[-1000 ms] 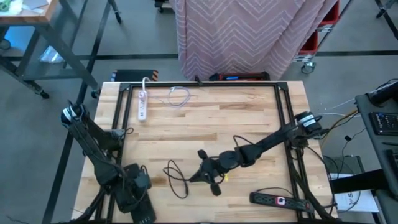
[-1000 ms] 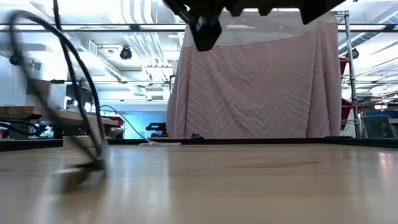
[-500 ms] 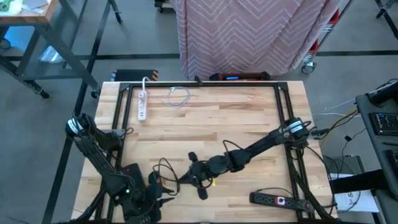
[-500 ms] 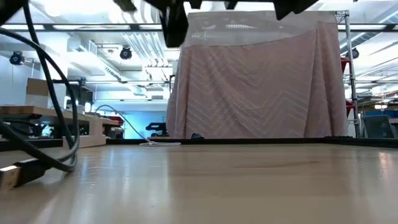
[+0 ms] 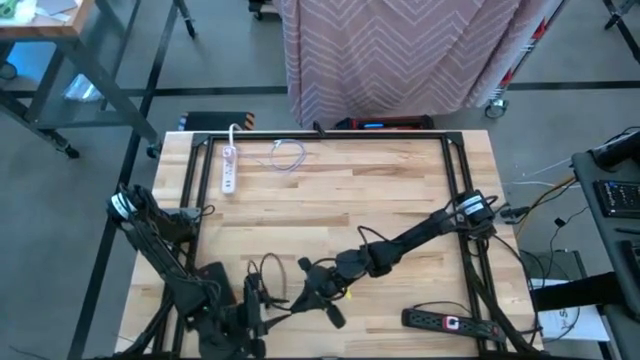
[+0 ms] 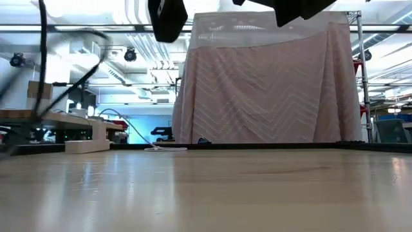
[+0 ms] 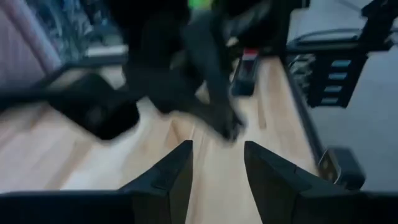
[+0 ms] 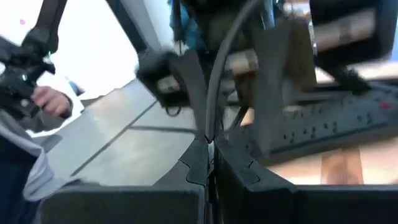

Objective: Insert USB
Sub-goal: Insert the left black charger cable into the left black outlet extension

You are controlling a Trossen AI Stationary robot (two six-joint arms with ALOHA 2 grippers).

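A thin black USB cable [image 5: 270, 272] loops above the near middle of the table, between the two grippers; it streaks past blurred at the left of the low view [image 6: 42, 71]. My right gripper [image 5: 315, 290] reaches in from the right and is shut on this cable [image 8: 209, 146]. My left gripper [image 5: 255, 305] sits just left of it near the table's near edge. Its fingers are open [image 7: 216, 165], with bare wood showing between them. The black power strip [image 5: 450, 322] lies flat by the near right corner. I cannot make out the cable's plug. My right gripper pinches the black cable between its two fingers at a point along its run [image 8: 210, 127]. The cable rises out of the shut fingertips toward my left gripper and is off the table there. Which end of the cable is close by, I cannot tell.
A white power strip [image 5: 228, 168] and a small pale cord [image 5: 287, 154] lie near the far left corner. A black frame [image 5: 455, 170] runs around the table. A pink chevron cloth [image 6: 270, 84] hangs beyond the far edge. A person's hand [image 8: 51, 101] shows off to one side.
My right gripper has carried the cable toward the table's left and a little nearer. My left gripper has moved right, toward it. The cable's plug end, on the table half a second ago in the low view, has been lifted out of sight.
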